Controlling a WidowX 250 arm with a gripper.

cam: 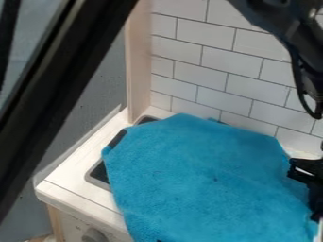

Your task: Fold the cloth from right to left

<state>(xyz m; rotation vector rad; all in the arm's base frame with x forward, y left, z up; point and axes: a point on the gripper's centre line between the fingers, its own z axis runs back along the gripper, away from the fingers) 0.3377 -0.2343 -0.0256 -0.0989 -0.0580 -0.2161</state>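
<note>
**Blue cloth lies wide over the desk, the hand at its right border**

We see the blue cloth point(195, 184) spread broadly over the white desk point(79, 175), with soft, low waves in its surface. Its upper end lies near the white tiled wall point(217, 54), and its lower part goes out of the view at the bottom. On the left, the cloth covers a part of the dark panel with a metallic rim point(99, 172), and one small tip of it points outward there.

The black robot arm point(277, 19) comes in at the upper right, with a black cable point(296, 73) along it. The hand point(313, 182) is at the right edge of the view, beside the right border of the cloth. We cannot tell how far it is open, nor if it has hold of the cloth.

We find also a pale upright post point(139, 61) behind the desk, a round grey knob point(95, 235) at its front, and a thick black bar point(63, 80) which crosses the upper left diagonally.
</note>
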